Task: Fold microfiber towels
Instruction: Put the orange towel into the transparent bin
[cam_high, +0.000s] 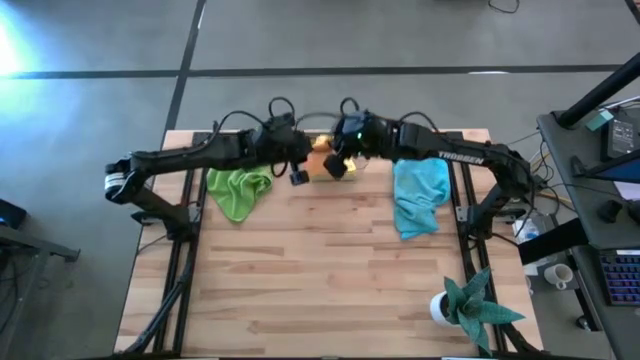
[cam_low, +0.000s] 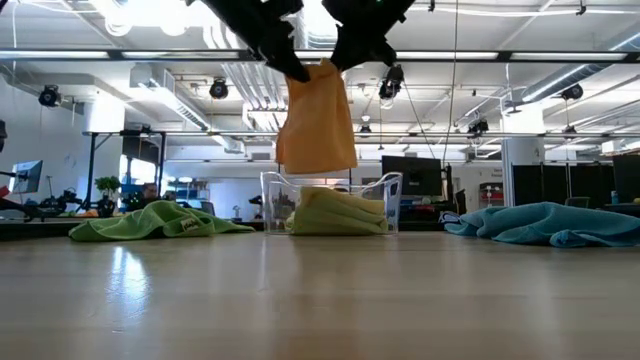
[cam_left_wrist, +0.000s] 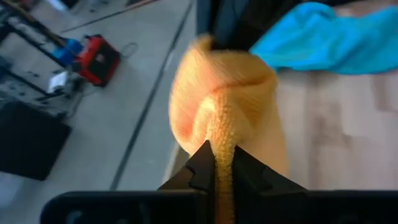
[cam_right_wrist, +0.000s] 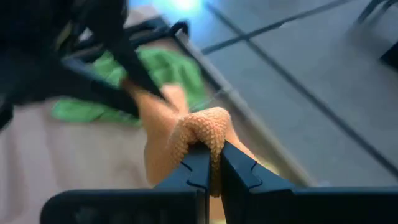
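Above the tabletop's (cam_high: 330, 270) 12 o'clock edge, the left hand (cam_left_wrist: 214, 163) and right hand (cam_right_wrist: 211, 163) are each clamped shut on a top corner of the orange towel (cam_low: 316, 125), which hangs folded over a clear bin (cam_low: 392, 205) holding a yellow-green towel (cam_low: 337, 212). One lime green towel (cam_high: 238, 191) lies crumpled toward 10 o'clock; the light blue towel (cam_high: 418, 196) lies toward 2 o'clock. Near 5 o'clock stands a teal plant (cam_high: 470, 305).
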